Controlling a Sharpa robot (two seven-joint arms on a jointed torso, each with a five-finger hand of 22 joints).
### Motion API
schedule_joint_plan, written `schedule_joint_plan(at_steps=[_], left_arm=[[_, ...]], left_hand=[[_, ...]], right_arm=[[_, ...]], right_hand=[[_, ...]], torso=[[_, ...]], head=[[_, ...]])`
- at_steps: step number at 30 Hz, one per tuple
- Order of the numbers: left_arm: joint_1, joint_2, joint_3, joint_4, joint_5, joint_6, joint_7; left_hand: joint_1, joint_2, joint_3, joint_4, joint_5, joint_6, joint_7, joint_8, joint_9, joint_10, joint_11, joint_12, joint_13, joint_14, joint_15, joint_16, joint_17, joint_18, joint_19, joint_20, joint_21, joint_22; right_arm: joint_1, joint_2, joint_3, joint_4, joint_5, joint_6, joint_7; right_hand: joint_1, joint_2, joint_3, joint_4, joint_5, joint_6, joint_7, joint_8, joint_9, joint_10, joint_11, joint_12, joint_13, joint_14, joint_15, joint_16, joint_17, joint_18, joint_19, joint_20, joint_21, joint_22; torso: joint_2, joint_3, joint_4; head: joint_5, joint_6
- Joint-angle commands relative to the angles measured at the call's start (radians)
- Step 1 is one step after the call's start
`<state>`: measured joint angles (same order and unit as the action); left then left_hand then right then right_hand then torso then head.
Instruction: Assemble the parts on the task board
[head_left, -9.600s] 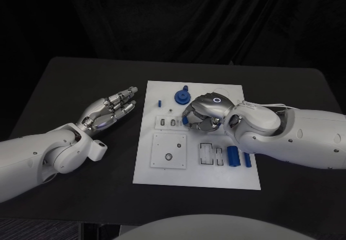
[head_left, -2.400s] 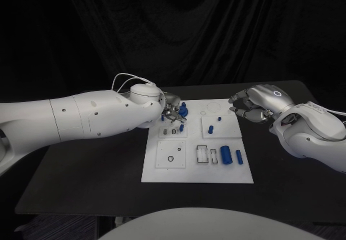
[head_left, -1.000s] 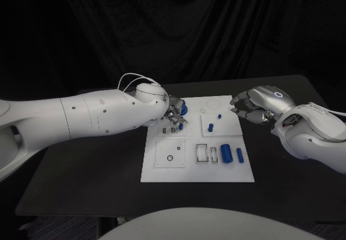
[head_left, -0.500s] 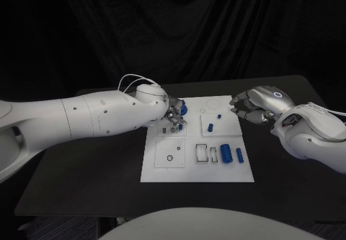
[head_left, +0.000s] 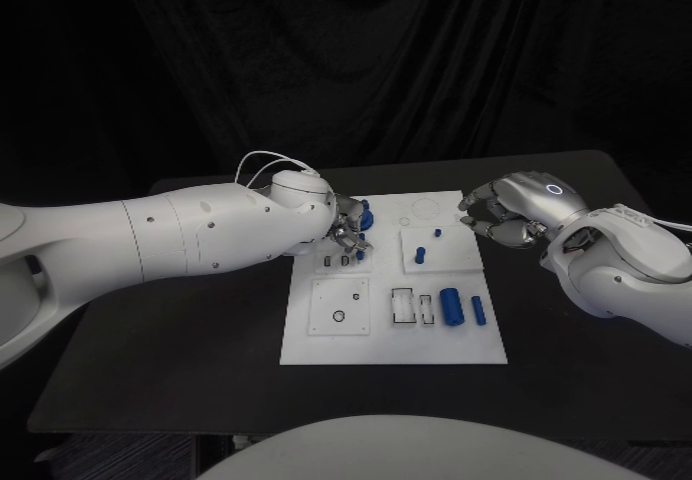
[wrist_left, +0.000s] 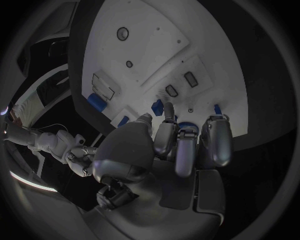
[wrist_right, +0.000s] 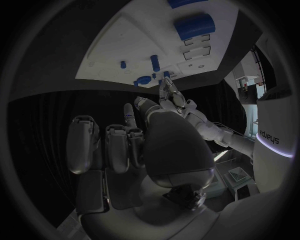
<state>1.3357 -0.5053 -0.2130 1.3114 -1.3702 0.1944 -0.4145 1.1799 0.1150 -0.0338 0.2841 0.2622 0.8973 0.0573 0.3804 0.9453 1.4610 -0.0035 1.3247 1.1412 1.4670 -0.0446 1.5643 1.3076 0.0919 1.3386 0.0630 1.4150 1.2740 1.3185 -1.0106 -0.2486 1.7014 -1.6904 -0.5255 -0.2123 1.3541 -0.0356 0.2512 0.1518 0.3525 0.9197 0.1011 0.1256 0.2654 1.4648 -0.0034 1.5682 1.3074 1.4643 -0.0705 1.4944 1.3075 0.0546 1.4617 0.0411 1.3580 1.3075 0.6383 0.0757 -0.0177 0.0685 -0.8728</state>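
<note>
- The white board (head_left: 397, 340) lies flat in the middle of the black table (head_left: 173, 350), between the two hands.
- The left hand (head_left: 343, 226) sits over the board's far left corner, fingers curled down beside a round blue part (head_left: 365, 213); it is not gripping that part.
- The left arm (head_left: 159, 245) crosses the table's left side and hides the board's edge just behind that hand.
- Just on the robot's side of the left hand are two small dark slots and a tiny blue peg (head_left: 361, 255).
- Between the hands, two blue pegs stand in the board: a thicker one (head_left: 420, 254) and a small one (head_left: 438, 234).
- The right hand (head_left: 505, 212) hangs just off the board's far right corner, fingers curled in on nothing, touching no part.
- Nearer the robot from the right hand lie two blue pieces side by side: a fat cylinder (head_left: 451, 307) and a thin bar (head_left: 477, 311).
</note>
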Motion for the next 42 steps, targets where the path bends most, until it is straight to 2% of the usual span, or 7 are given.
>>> schedule_joint_plan(at_steps=[1,20,27,28,34,39,42], left_arm=[[-0.002,0.003,0.001,-0.001,0.006,0.011,0.021],[-0.017,0.013,0.001,-0.016,0.006,0.026,0.035],[-0.020,0.012,0.001,-0.017,0.006,0.018,0.045],[-0.020,0.011,0.001,-0.017,0.006,0.017,0.046],[-0.021,0.008,0.001,-0.017,0.006,0.008,0.060],[-0.022,0.006,0.001,-0.016,0.006,0.003,0.072],[-0.022,0.003,0.001,-0.014,0.006,-0.003,0.075]], left_hand=[[0.008,-0.003,0.012,-0.001,0.015,0.010,0.001,-0.014,-0.002,0.110,-0.004,0.246,0.430,0.104,-0.008,0.006,0.263,-0.015,-0.008,-0.003,-0.008,-0.001],[0.038,-0.016,0.062,-0.008,0.060,0.026,-0.002,-0.053,-0.002,0.110,-0.007,0.246,0.430,0.104,-0.010,0.006,0.263,-0.014,-0.010,-0.004,-0.015,0.000],[0.056,-0.034,0.115,-0.012,0.088,0.040,-0.005,-0.069,0.007,0.110,-0.010,0.246,0.430,0.104,-0.012,0.006,0.263,-0.014,-0.009,-0.007,-0.017,0.004],[0.061,-0.041,0.135,-0.014,0.106,0.046,-0.007,-0.071,0.013,0.110,-0.011,0.246,0.430,0.104,-0.014,0.006,0.263,-0.014,-0.009,-0.008,-0.019,0.005],[0.068,-0.082,0.255,-0.020,0.146,0.062,-0.014,-0.078,0.045,0.110,-0.017,0.246,0.430,0.104,-0.019,0.006,0.263,-0.014,-0.007,-0.013,-0.022,0.013],[0.050,-0.123,0.360,-0.037,0.162,0.075,-0.017,-0.075,0.084,0.110,-0.021,0.246,0.430,0.104,-0.022,0.006,0.263,-0.014,-0.004,-0.016,-0.025,0.020],[0.041,-0.134,0.394,-0.047,0.164,0.079,-0.018,-0.072,0.101,0.110,-0.022,0.246,0.430,0.104,-0.024,0.006,0.263,-0.015,-0.002,-0.018,-0.025,0.024]], right_arm=[[0.002,0.001,0.001,0.001,-0.003,0.009,-0.020],[0.002,0.004,0.001,0.002,-0.003,0.009,-0.017],[0.002,0.004,0.001,0.001,-0.003,0.010,-0.017],[0.002,0.004,0.001,0.001,-0.003,0.010,-0.018],[0.002,0.004,0.001,0.002,-0.003,0.012,-0.020],[0.002,0.004,0.001,0.002,-0.003,0.016,-0.023],[0.002,0.004,0.001,0.001,-0.003,0.018,-0.024]], right_hand=[[0.003,0.001,0.003,0.002,0.006,0.004,0.000,-0.004,-0.001,0.100,0.006,-0.002,0.258,0.086,0.008,-0.006,0.181,-0.004,0.022,0.005,-0.005,0.194],[0.006,0.002,0.008,0.002,0.014,0.006,0.000,-0.006,-0.001,0.096,0.006,-0.006,0.253,0.085,0.008,-0.009,0.178,-0.003,0.020,0.006,-0.012,0.192],[0.007,0.003,0.010,0.002,0.016,0.007,0.000,-0.006,-0.001,0.095,0.007,-0.006,0.253,0.085,0.008,-0.011,0.177,-0.002,0.019,0.006,-0.014,0.192],[0.007,0.003,0.010,0.002,0.016,0.007,0.000,-0.006,-0.001,0.095,0.007,-0.006,0.253,0.085,0.008,-0.011,0.177,-0.002,0.019,0.006,-0.014,0.192],[0.014,0.005,0.017,-0.001,0.028,0.012,0.001,-0.006,-0.001,0.096,0.007,-0.006,0.253,0.085,0.008,-0.011,0.177,-0.002,0.019,0.006,-0.015,0.192],[0.018,0.005,0.025,-0.003,0.050,0.016,0.002,-0.008,0.000,0.095,0.008,-0.007,0.253,0.084,0.009,-0.013,0.175,-0.002,0.019,0.007,-0.017,0.192],[0.019,0.005,0.027,-0.004,0.053,0.017,0.002,-0.008,0.000,0.095,0.008,-0.006,0.253,0.084,0.009,-0.012,0.175,-0.002,0.019,0.007,-0.018,0.192]], torso=[[0.000,-0.0004,-0.0006],[0.000,-0.0014,-0.0001],[0.000,-0.0019,0.0000],[0.000,-0.0020,0.0002],[0.000,-0.0023,0.0002],[0.000,-0.0022,0.0001],[-0.001,-0.0024,-0.0003]], head=[[0.000,0.000],[-0.007,0.000],[-0.004,0.000],[-0.005,0.000],[-0.005,0.000],[-0.004,0.000],[-0.003,0.000]])
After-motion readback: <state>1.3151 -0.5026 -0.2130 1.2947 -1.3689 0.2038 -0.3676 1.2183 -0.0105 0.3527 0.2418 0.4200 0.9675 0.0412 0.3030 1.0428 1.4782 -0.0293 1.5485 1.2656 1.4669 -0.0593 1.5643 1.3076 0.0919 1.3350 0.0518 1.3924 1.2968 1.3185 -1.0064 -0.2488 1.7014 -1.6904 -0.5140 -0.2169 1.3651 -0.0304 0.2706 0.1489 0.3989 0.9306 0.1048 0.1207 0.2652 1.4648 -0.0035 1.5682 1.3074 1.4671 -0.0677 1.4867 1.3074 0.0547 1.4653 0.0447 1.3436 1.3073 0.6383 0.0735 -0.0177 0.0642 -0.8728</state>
